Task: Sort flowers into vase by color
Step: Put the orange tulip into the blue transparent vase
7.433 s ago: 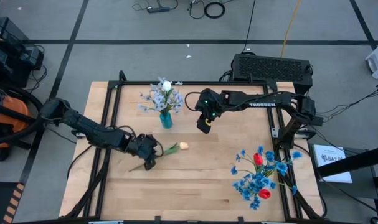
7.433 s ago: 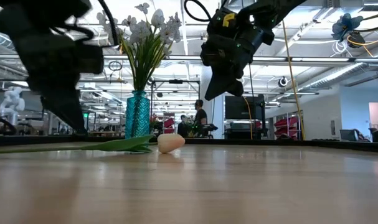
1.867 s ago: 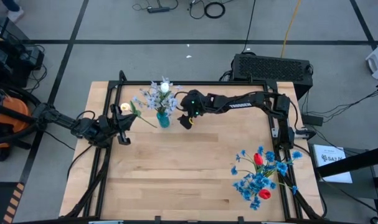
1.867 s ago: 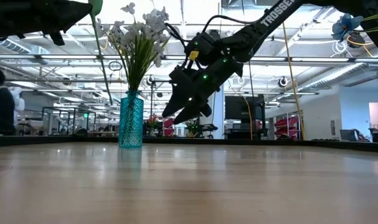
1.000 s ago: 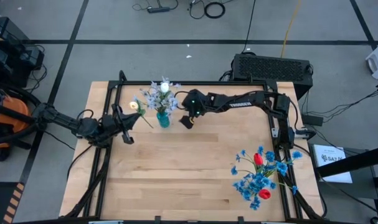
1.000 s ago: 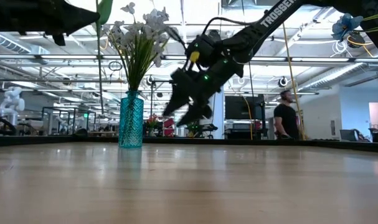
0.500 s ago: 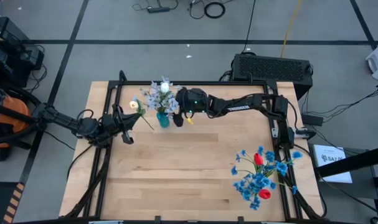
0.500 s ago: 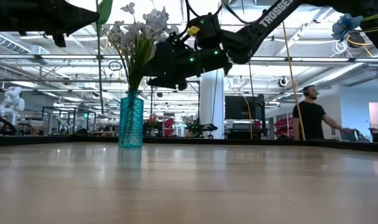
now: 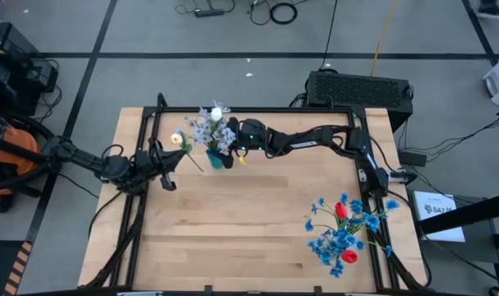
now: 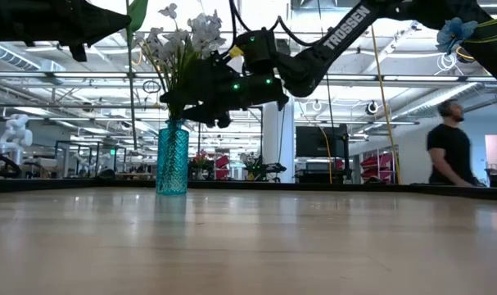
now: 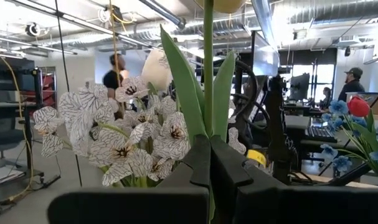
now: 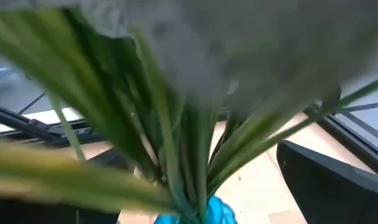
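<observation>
You've got one teal vase (image 9: 215, 158) of pale sprays (image 10: 182, 41), one upright blue-and-red bunch (image 9: 342, 230). Left gripper (image 11: 208, 163) pinches one cream tulip's stem (image 11: 208, 74); right gripper (image 9: 230, 148) is spread wide around the vase stems (image 12: 176, 155).

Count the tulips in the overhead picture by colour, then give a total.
Red tulips: 2
Cream tulip: 1
White tulip: 1
Total: 4
</observation>
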Robot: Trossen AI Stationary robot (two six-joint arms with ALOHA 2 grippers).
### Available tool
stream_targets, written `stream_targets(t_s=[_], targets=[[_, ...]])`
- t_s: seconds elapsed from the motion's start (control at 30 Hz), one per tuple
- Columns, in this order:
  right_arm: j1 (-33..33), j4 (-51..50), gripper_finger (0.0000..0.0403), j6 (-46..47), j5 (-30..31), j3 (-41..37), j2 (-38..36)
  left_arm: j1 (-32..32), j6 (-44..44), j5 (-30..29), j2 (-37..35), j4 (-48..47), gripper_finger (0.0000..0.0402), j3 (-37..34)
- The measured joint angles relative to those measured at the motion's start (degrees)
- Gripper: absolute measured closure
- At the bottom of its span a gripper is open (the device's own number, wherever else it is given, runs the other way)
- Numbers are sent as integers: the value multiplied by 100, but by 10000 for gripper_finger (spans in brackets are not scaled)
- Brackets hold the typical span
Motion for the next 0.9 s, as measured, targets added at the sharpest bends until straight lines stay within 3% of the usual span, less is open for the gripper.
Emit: stream_targets(t_s=[0.13,0.23,0.7,0.77,0.9], targets=[[-12,-1,44,9,-7,78,22,0,20,0,0,0,402,2],[-12,-81,87,10,-25,78,20,0,17,0,0,0,402,2],[-7,-136,379,8,-45,78,20,0,20,0,0,4,402,2],[-5,-180,390,10,-46,78,11,0,45,0,0,36,402,2],[-8,-296,370,10,-46,80,-1,0,338,2,2,377,402,2]])
